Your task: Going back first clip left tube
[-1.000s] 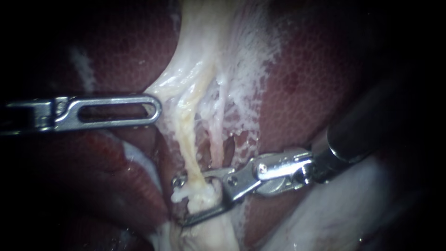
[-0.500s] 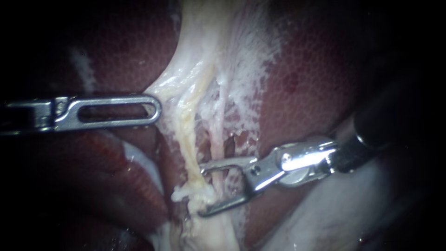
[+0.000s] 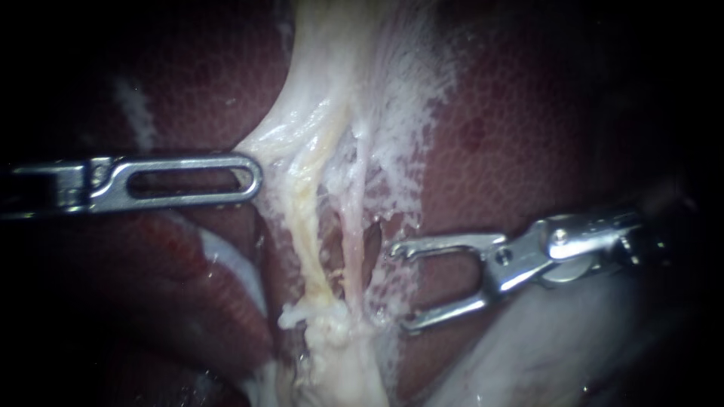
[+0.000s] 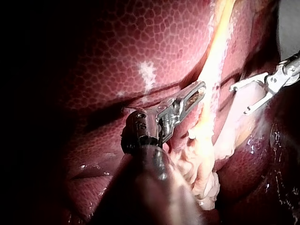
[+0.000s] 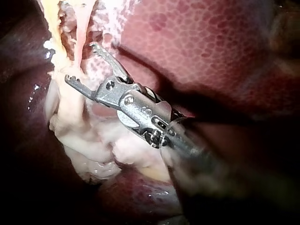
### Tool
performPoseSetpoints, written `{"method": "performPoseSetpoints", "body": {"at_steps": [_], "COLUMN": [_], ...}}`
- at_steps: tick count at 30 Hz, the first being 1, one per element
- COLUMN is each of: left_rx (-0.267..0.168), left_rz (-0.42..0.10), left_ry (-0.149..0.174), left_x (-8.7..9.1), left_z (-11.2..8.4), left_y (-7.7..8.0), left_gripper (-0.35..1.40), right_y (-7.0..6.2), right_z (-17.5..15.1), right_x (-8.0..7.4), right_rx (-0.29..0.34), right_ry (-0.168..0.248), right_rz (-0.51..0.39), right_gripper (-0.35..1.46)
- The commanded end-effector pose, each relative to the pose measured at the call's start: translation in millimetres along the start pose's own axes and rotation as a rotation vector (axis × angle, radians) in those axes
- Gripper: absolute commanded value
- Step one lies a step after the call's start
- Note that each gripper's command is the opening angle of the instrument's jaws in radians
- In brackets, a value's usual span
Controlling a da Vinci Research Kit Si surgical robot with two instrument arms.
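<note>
jaws of the right instrument [image 3: 400,287] stand wide apart with nothing between them, just right of the two strands and clear of both. the left tube [image 3: 305,226], yellowish, runs down the middle to a frayed white knot, and the thinner right tube [image 3: 351,241] sits just beside it. whether a clip sits on the left tube cannot be told among those shreds. the left instrument [image 3: 254,179] lies level, jaws pressed together on the edge of the pale tissue sheet [image 3: 283,139], which tents toward its tip. both shafts fade into darkness at the edges, and the liver [image 3: 513,151] dims out around them.
</note>
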Motion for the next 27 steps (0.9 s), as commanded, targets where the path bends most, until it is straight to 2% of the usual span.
{"method": "performPoseSetpoints", "body": {"at_steps": [1, 5, 10, 20, 27], "left_rx": [0.0, 0.0, 0.0, 0.0, -0.001], "left_rz": [0.0, 0.0, 0.001, 0.001, 0.01], "left_ry": [0.0, 0.0, 0.0, 0.0, -0.005], "left_x": [0.0, 0.0, 0.1, 0.1, 1.1], "left_z": [0.0, 0.0, 0.1, 0.2, 1.4], "left_y": [0.0, 0.1, 0.3, 0.5, 2.4], "left_gripper": [-0.35, -0.35, -0.35, -0.35, -0.35], "right_y": [0.0, 0.0, -0.3, -0.3, -0.4], "right_z": [-0.8, -2.6, -3.3, -3.3, -3.3], "right_x": [0.5, 1.9, 2.9, 2.9, 2.9], "right_rx": [-0.006, -0.022, -0.022, -0.022, -0.023], "right_ry": [0.002, 0.008, 0.026, 0.026, 0.026], "right_rz": [-0.002, -0.01, -0.02, -0.02, -0.02], "right_gripper": [0.6, 0.6, 0.6, 0.6, 0.6]}}
